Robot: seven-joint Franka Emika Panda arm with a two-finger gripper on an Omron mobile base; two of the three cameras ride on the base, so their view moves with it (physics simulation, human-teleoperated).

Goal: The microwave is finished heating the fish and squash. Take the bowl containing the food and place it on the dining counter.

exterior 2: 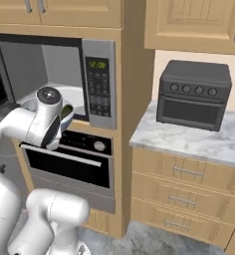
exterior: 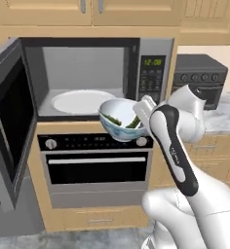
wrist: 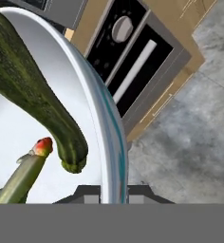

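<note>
Left base view shows the wide grey steel microwave (exterior: 95, 78) with its door swung open to the left and its flat white round turntable (exterior: 83, 102) bare, so the first part of the job looks done: the small round white bowl with a blue patterned outside (exterior: 121, 122) is out of the cavity. It hangs in the air in front of the microwave's lower edge, above the black-glass oven with a round knob (exterior: 95, 160), held at its right rim by the white arm's two-finger gripper (exterior: 142, 111). The dark green elongated pieces of food (exterior: 118, 120) lie inside it (one thick and curved, others thinner).

In the hand view the gripper (wrist: 115, 193) is clenched on the bowl's pale rim (wrist: 109, 142), one dark tip on each side of the wall, with the thick green piece (wrist: 35, 95) and a thinner fish with a reddish end (wrist: 28, 168) resting in the white hollow. The bowl seems roughly level in the left base view.

What is left is the carry and the set-down. The right base view shows a white-grey veined marble surface (exterior 2: 199, 142) over light wooden drawers, carrying a small dark toaster oven (exterior 2: 194, 94); whether this is the dining counter cannot be told from here. The bowl is well apart from it, so the transport has, by judgement, barely begun.
</note>
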